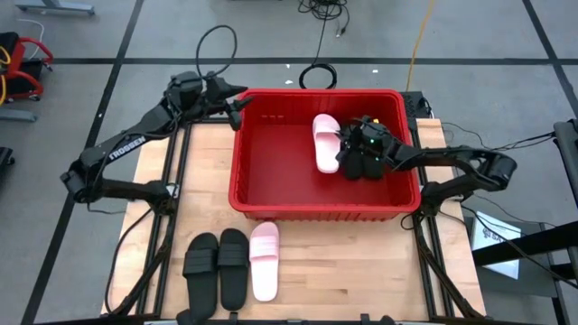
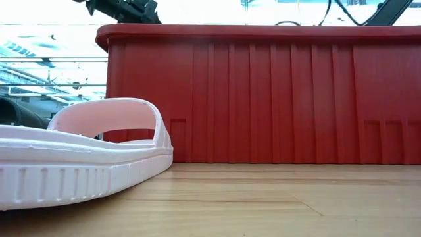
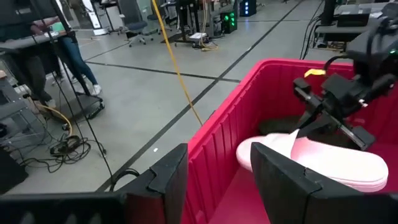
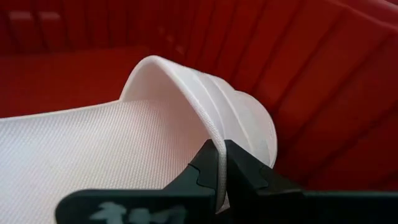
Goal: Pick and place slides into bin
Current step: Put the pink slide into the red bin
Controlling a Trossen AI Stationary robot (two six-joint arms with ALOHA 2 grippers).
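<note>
Placing step: right gripper (image 4: 219, 177) pinches the pink slide's (image 1: 325, 142) strap inside the bin (image 1: 248, 200), probably touching down; next, release.

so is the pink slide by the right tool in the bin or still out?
In. The pink slide lies inside the red bin, and the right tool is shut on its strap.

Likely lab: cabled floor (image 3: 74, 146), equipment racks (image 3: 205, 15)

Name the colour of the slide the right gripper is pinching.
Pale pink slide, strap clamped by the right gripper; right wrist view shows it best.
</note>
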